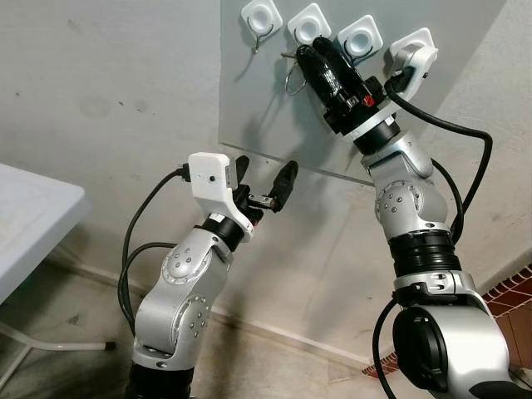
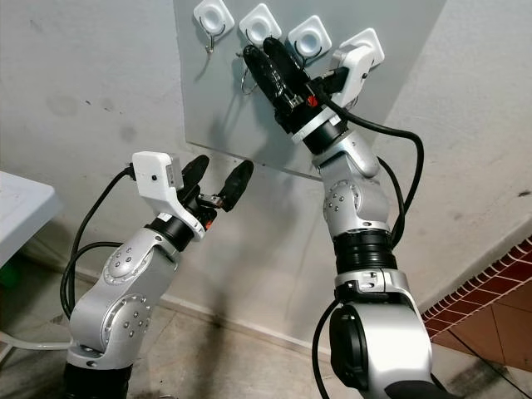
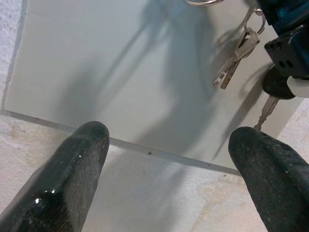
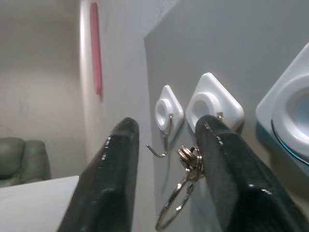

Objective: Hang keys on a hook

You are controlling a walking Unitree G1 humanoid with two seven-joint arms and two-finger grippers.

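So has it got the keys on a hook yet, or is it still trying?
Nearly there, it seems. The right gripper is raised to the grey board by the second of four white hooks, and the key ring hangs right under that hook. Whether the ring has caught on the hook is unclear. What is left is to let go and draw back. The left gripper waits lower, open and empty.

L fingers (image 3: 72, 164) apart, keys (image 3: 236, 58) on panel (image 3: 120, 72)
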